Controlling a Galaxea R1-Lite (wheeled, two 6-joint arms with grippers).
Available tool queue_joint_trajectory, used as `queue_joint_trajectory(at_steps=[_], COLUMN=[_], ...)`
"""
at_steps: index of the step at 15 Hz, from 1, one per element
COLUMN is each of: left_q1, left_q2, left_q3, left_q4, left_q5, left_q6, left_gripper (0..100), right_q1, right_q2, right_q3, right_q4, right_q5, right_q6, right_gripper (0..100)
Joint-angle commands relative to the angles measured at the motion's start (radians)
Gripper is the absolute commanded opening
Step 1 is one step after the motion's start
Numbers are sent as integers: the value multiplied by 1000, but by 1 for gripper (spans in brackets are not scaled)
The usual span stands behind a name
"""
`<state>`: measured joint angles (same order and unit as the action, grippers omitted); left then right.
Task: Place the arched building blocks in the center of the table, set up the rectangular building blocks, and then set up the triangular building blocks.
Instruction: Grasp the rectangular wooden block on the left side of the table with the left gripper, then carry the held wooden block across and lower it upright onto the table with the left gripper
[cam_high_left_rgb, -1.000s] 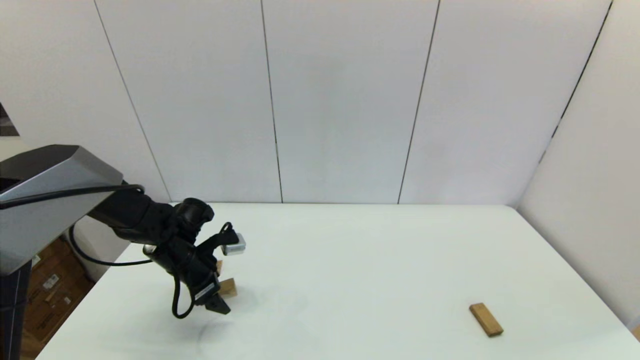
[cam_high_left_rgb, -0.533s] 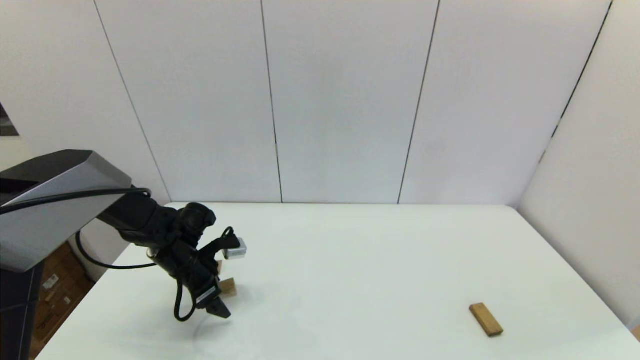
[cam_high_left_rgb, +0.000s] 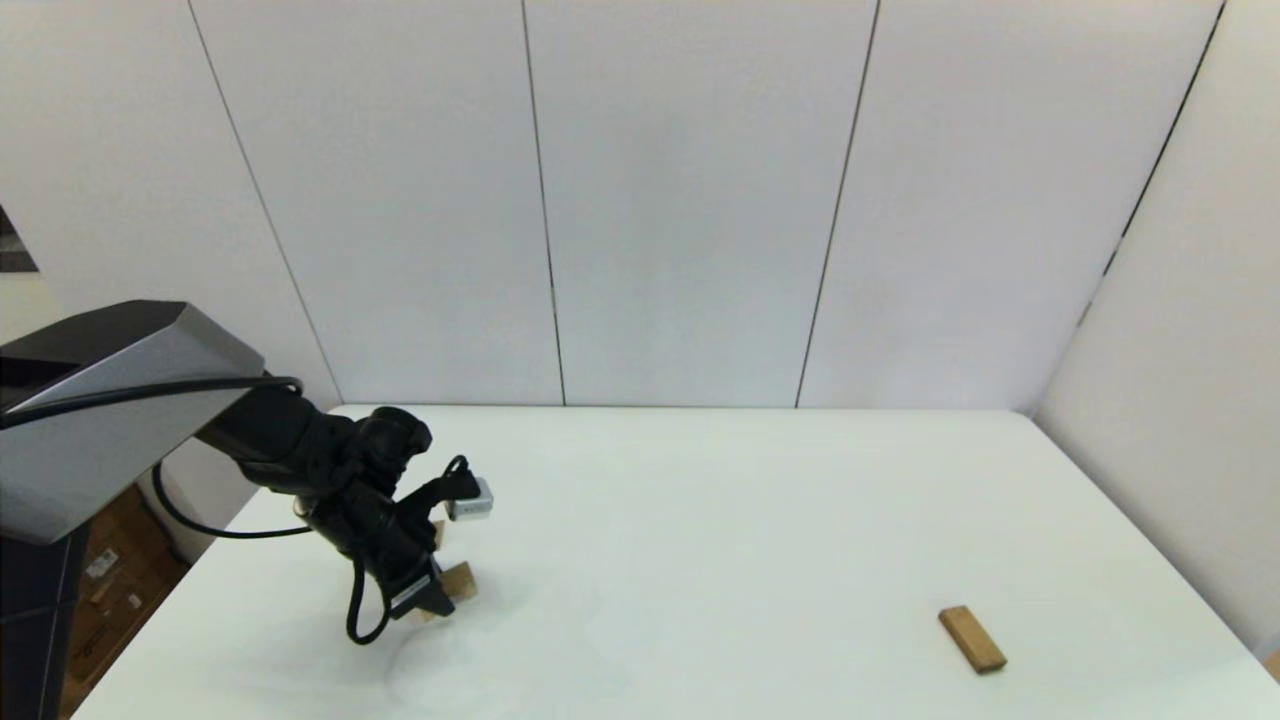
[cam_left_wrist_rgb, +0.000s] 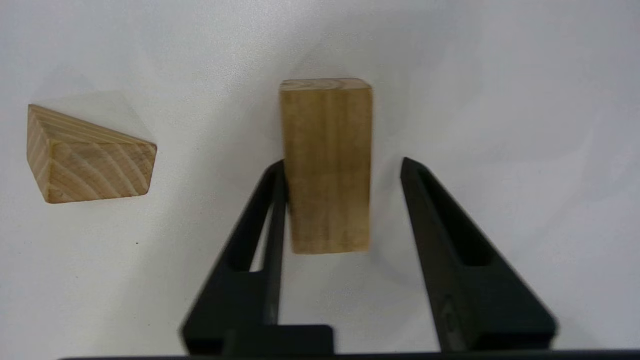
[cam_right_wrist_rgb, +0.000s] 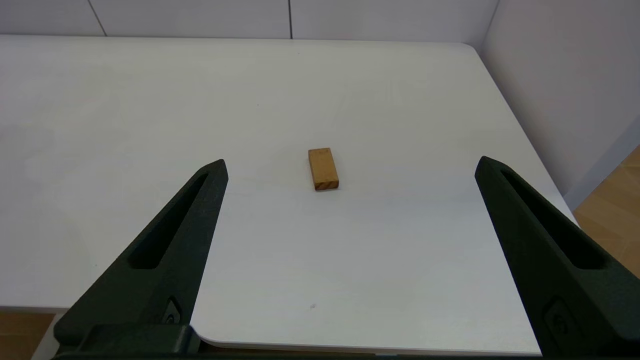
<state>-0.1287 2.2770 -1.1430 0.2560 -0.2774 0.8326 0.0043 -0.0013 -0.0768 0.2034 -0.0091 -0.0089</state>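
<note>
Wooden arched block (cam_left_wrist_rgb: 326, 165) between spread left pincer (cam_left_wrist_rgb: 345, 170) fingers, one touching; wedge (cam_left_wrist_rgb: 87, 156) beside; right pincer (cam_right_wrist_rgb: 350, 167) spread.

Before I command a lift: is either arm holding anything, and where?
Nothing is held. The left gripper straddles the arched block, fingers open; the right gripper is empty.

In the head view the left arm (cam_high_left_rgb: 330, 490) covers most of the arched block (cam_high_left_rgb: 458, 580) and nearly all of the wedge (cam_high_left_rgb: 438, 533). The arched block's hollow faces away from both cameras. The right gripper's fingers (cam_right_wrist_rgb: 175, 250) are cut off at the frame edge.
</note>
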Motion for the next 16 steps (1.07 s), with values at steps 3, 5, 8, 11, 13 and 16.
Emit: queue_joint_trajectory(at_steps=[3,5,8,11,13,16], left_q1=[0,-2,-55,-178,-289,-404], left_q2=[-1,-10,-67,-90,-59,-8], left_q3=[0,-12,-72,-103,-135,-202], left_q4=[0,-12,-32,-30,-29,-1], left_q5=[-2,-3,-63,-71,-63,-62], left_q6=[11,25,23,19,14,2], left_gripper=[0,0,0,0,0,0], right_q1=[0,0,0,0,0,0], right_q2=[0,0,0,0,0,0], right_q3=[0,0,0,0,0,0], right_q4=[1,1,1,1,1,1], right_q5=[0,0,0,0,0,0], right_q6=[0,0,0,-2,0,0], right_gripper=[100,100,100,100,100,100])
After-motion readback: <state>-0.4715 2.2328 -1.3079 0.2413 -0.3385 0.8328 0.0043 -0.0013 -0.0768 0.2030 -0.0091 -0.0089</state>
